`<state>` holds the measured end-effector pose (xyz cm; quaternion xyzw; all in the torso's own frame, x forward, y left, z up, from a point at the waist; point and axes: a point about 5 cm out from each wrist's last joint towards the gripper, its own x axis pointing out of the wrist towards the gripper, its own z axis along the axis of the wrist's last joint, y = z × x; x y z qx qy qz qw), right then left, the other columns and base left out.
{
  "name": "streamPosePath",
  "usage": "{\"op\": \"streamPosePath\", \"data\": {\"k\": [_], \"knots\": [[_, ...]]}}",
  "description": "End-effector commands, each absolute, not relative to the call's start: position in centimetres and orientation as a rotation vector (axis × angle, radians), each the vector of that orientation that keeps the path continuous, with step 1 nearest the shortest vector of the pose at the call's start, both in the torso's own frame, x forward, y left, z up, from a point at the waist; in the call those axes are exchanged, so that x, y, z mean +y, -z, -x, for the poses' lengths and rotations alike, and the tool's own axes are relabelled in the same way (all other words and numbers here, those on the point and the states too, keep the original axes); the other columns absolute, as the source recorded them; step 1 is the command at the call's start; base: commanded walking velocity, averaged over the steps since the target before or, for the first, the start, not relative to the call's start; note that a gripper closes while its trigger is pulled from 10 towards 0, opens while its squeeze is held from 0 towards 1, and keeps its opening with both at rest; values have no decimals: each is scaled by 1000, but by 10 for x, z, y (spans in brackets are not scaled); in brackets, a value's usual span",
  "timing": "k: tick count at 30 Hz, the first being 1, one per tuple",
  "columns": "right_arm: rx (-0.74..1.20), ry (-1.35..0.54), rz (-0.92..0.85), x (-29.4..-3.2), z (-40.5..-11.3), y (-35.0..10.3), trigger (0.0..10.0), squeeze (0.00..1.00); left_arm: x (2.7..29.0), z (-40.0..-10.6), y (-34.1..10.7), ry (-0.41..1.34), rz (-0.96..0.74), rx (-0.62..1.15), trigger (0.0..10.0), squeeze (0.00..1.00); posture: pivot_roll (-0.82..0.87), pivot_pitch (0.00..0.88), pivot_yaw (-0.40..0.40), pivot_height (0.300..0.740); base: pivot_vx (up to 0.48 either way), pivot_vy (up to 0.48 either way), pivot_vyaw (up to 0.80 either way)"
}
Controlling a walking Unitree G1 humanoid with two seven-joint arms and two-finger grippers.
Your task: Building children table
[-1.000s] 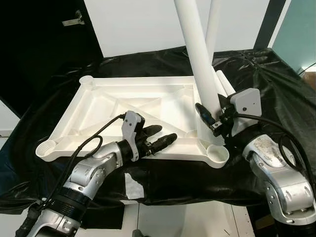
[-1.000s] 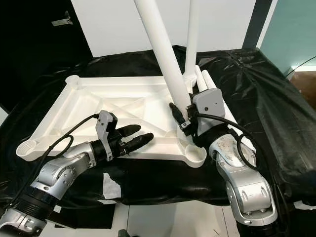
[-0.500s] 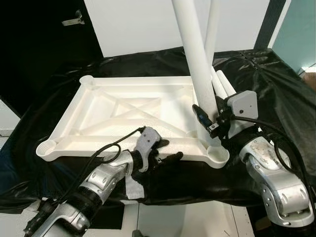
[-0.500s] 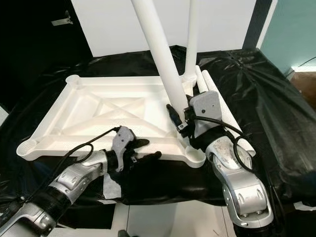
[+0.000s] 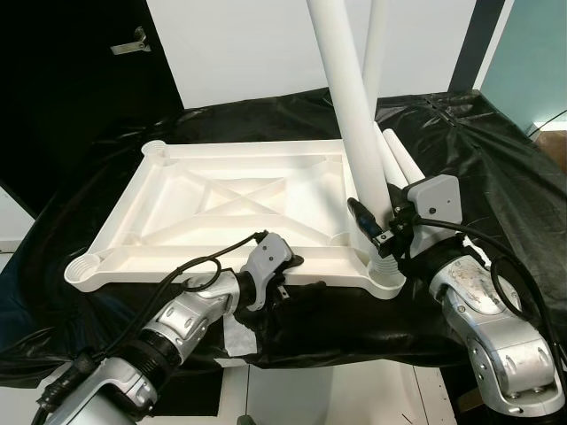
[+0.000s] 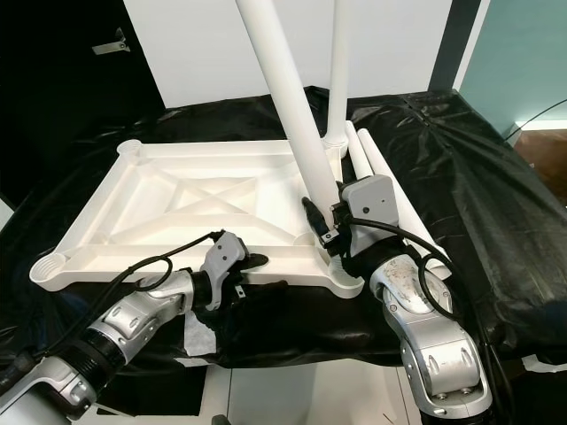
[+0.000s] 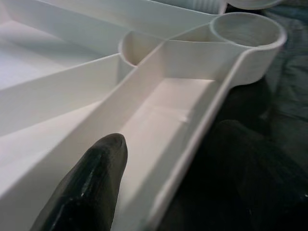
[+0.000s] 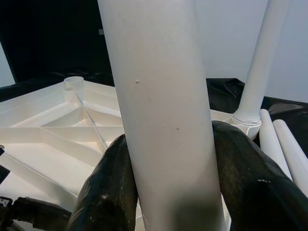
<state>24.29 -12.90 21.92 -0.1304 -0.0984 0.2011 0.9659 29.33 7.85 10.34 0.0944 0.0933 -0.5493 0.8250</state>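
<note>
The upturned white tabletop (image 5: 221, 208) lies on a black sheet (image 5: 461, 142). The right gripper (image 5: 376, 232) pinches a leaning table leg (image 5: 354, 124) at the near right corner socket (image 5: 387, 276). The left gripper (image 5: 288, 276), fingers spread, straddles the near rim. Another leg (image 6: 337, 71) stands at the far right corner.

Nothing readable anywhere here, honestly. No lettering, brand, number or sticker can be made out on the white tabletop (image 5: 221, 204), the white legs (image 5: 350, 115), the black sheet (image 5: 496, 177) or the grey wrist housings (image 5: 436, 197).
</note>
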Motion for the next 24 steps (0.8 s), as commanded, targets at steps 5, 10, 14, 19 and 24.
{"op": "streamPosePath", "data": {"k": [5,10,14,19,24], "knots": [[-230,-397,278,-130,-243,-222,10000,0,78,-262,-85,1771,-304,344,10000,0,-219,40,87,740,0,0,0],[-213,-388,280,-131,-242,-214,10000,0,78,-264,-59,1714,-565,445,9569,0,-228,41,90,740,0,0,0],[-183,-374,267,-138,-236,-202,10000,0,74,-262,-59,1725,-542,437,588,0,-228,41,88,740,0,0,0],[-124,-346,252,-152,-223,-178,10000,0,70,-263,-58,1708,-552,410,4745,0,-235,43,87,740,0,0,0],[-117,-316,259,-156,-224,-171,10000,0,69,-265,-54,1692,-587,404,10000,0,-234,45,90,740,0,0,0]]}}
